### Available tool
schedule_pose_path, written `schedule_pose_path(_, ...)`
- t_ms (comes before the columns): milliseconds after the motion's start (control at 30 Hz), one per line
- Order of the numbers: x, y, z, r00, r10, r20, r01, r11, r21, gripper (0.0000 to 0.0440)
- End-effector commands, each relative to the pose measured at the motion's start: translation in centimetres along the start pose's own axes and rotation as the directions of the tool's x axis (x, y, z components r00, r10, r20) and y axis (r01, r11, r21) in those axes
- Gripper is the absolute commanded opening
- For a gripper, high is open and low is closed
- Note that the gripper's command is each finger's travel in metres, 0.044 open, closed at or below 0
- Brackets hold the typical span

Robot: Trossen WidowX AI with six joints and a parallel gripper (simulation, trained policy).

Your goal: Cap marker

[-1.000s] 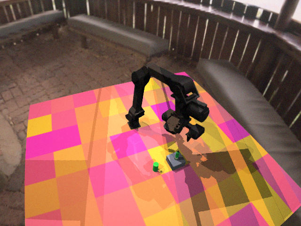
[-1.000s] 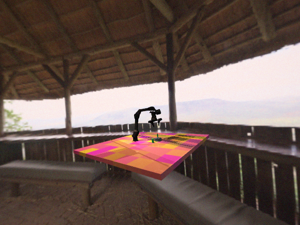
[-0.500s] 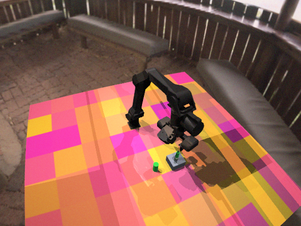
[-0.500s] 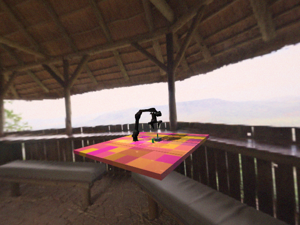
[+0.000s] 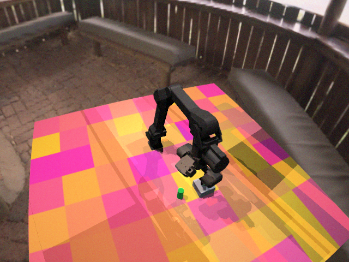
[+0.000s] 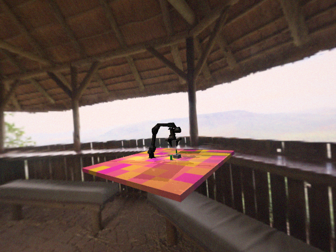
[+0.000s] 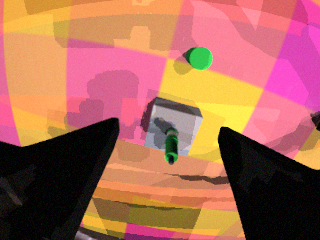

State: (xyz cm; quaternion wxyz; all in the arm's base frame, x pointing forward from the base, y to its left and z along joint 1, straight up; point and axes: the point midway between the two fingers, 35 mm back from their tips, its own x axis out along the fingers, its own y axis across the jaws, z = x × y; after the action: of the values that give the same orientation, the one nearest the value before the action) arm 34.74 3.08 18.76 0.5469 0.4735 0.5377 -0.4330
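Below the open end effector (image 5: 199, 175) (image 6: 173, 145) (image 7: 169, 128) stands the marker (image 6: 176, 151) (image 7: 171, 145).

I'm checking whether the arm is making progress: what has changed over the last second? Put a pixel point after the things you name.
The gripper (image 5: 198, 175) (image 6: 173, 144) (image 7: 169, 128) has come lower and closer to the marker (image 6: 176, 151) (image 7: 171, 146), open; nothing was taken hold of or let go. The cap (image 5: 180, 193) (image 6: 171, 157) (image 7: 200, 58) and holder block (image 5: 205, 192) (image 6: 177, 156) (image 7: 175, 122) stayed put, the marker still upright and uncapped.
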Motion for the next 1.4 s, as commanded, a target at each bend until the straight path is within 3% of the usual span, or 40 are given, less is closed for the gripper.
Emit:
schedule_pose_path(0,0.8,0.0,0.6,1.000,-0.024,0.005,0.024,1.000,0.004,0.0326)
schedule_pose_path(733,5.6,-1.5,3.6,0.986,-0.167,-0.015,0.167,0.986,0.021,0.0318)
schedule_pose_path(1367,10.8,-3.1,4.4,0.971,-0.236,-0.046,0.234,0.971,-0.059,0.0297)
